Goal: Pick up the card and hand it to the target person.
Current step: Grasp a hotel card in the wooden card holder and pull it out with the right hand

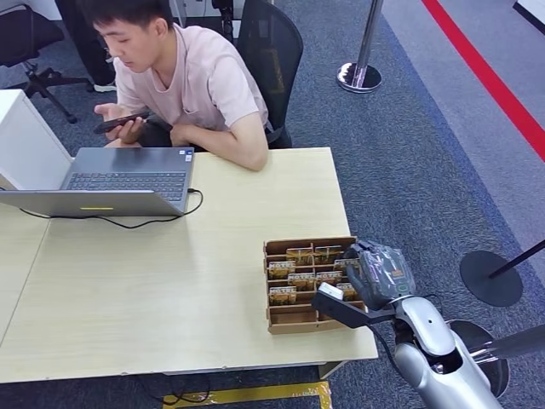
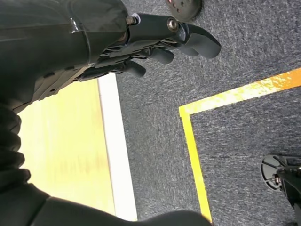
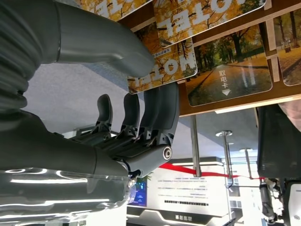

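A brown cardboard rack [image 1: 278,320] stands near the table's front right corner, holding several cards with autumn-tree pictures. My right hand [image 1: 381,274] reaches into its right side. In the right wrist view my right hand [image 3: 138,122] pinches one card [image 3: 170,63], with the thumb [image 3: 106,42] on its face and the fingers [image 3: 161,110] behind its lower edge. The card still stands among the others in the rack [image 3: 234,101]. The person [image 1: 192,81] sits at the table's far side, looking at a phone. My left hand [image 2: 149,42] hangs beside the table, fingers extended, holding nothing.
An open grey laptop [image 1: 129,179] with a black cable lies on the table [image 1: 161,281] in front of the person. A black office chair [image 1: 270,51] is behind the person. Stanchion bases [image 1: 358,77] [image 1: 491,277] stand on the carpet to the right. Yellow tape [image 2: 193,141] marks the floor.
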